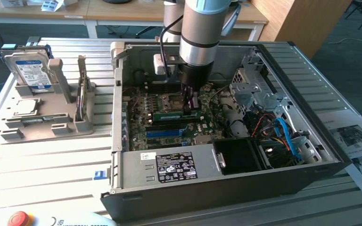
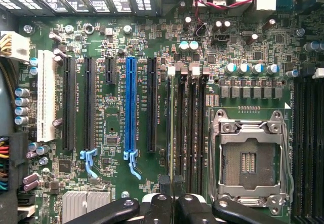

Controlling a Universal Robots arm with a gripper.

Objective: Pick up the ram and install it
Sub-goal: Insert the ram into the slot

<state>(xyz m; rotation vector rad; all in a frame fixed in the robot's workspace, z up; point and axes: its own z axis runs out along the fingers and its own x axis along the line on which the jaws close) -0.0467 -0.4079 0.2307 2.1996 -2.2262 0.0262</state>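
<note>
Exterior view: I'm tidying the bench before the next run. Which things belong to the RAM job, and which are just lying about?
Job in hand: the ram, gripped in the shut jaws; the memory slots; the open computer case.
Lying about: the hard drive; the grey rack; the printed sheets; the red button.

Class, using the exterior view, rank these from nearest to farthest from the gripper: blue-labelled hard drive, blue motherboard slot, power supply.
1. Blue motherboard slot, inside the case, close beside the gripper.
2. Power supply, along the case's near wall.
3. Blue-labelled hard drive, outside the case, at the exterior view's left.
</note>
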